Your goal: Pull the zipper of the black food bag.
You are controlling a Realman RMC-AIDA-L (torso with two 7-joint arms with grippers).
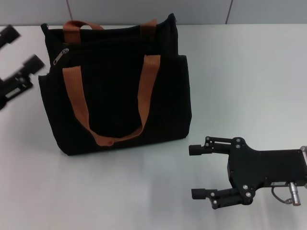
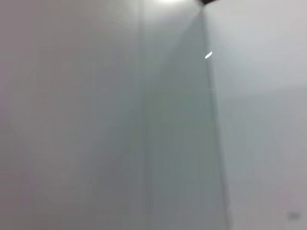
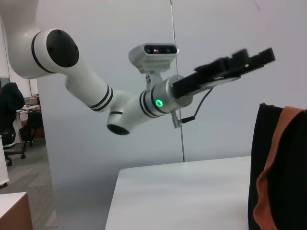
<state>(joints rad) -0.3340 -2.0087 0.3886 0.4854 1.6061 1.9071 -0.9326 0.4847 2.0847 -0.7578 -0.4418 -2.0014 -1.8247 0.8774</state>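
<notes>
The black food bag (image 1: pixel 117 91) stands on the white table, left of centre in the head view, with two orange-brown handles (image 1: pixel 76 103). Its silver zipper pull (image 1: pixel 61 56) lies at the top left corner of the zip line. My left gripper (image 1: pixel 21 48) hovers open just left of that corner, a short gap from the pull. My right gripper (image 1: pixel 197 171) rests open low over the table, to the right of the bag and nearer the front, with nothing between its fingers. The right wrist view shows the bag's edge (image 3: pixel 276 167) and the left arm's gripper (image 3: pixel 240 62) raised beside it.
The white table (image 1: pixel 240 72) stretches to the right of the bag and in front of it. A grey panelled wall (image 1: pixel 144 9) rises directly behind the bag. The left wrist view shows only pale wall panels (image 2: pixel 96 120).
</notes>
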